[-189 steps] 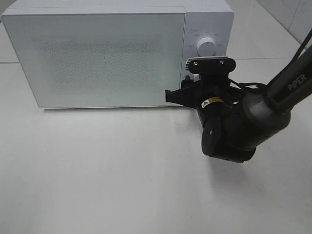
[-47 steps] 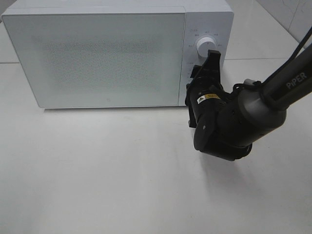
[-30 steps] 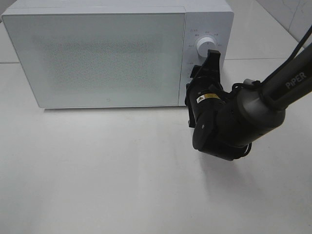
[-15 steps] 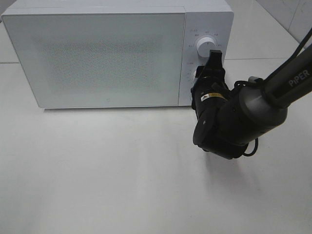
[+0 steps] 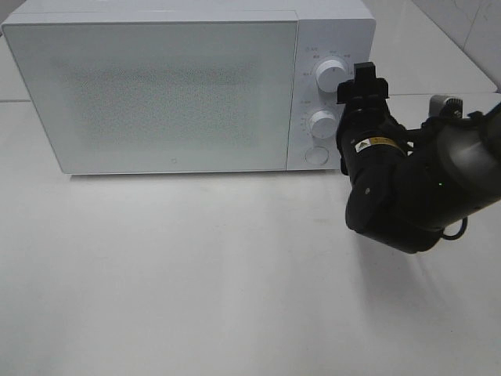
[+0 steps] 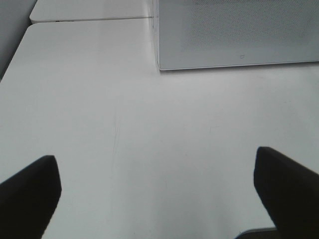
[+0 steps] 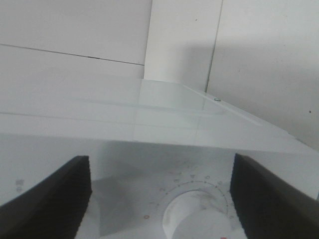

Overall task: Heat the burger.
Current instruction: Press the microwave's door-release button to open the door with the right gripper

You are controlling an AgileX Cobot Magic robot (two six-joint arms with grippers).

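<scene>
exterior high view: microwave [image 5: 172,94] door [image 5: 156,94] is shut and the burger is nowhere in sight. my guess is it sits behind that frosted door, so its heading and long axis can't be called. right fingers [image 7: 50,199] are spread wide either side of the upper knob [image 5: 329,72], touching nothing. left fingers [image 6: 30,189] hang released over bare table [image 5: 196,274]. judging by this, loading looks done; what's left is setting the dial, if it isn't set already, then letting it heat.
</scene>
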